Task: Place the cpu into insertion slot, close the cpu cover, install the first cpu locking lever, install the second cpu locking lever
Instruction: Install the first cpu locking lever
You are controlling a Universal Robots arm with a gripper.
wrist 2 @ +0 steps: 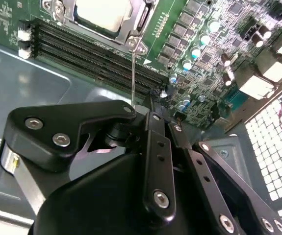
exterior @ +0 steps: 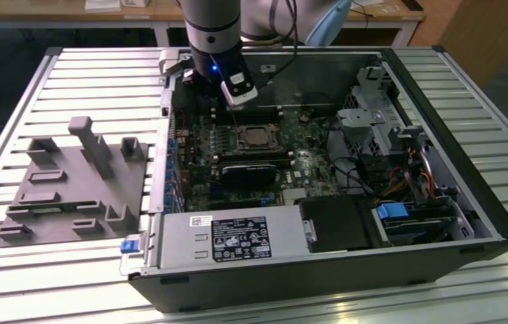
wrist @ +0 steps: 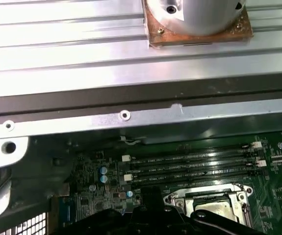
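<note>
In the second wrist view the cpu [wrist 2: 100, 11] lies in the insertion slot [wrist 2: 62, 14] with the silvery cpu cover [wrist 2: 140, 22] down around it. A thin wire locking lever [wrist 2: 132, 73] rises from the socket's corner to my gripper [wrist 2: 143, 108], whose black fingers [wrist 2: 153, 132] are closed together at the lever's end. In the first wrist view the cpu [wrist: 214, 209] and cover [wrist: 179, 199] show beside the black gripper [wrist: 145, 215]. In the exterior view the gripper [exterior: 234, 108] hangs inside the case just behind the socket [exterior: 256, 137].
Long black memory slots [wrist 2: 91, 49] run beside the socket. A black heatsink block [exterior: 249, 174] sits in front of it. Case walls [exterior: 434, 101], a drive cage [exterior: 371, 121] and the power supply [exterior: 235, 236] hem in the board. A grey fixture [exterior: 73, 182] lies at the exterior view's left.
</note>
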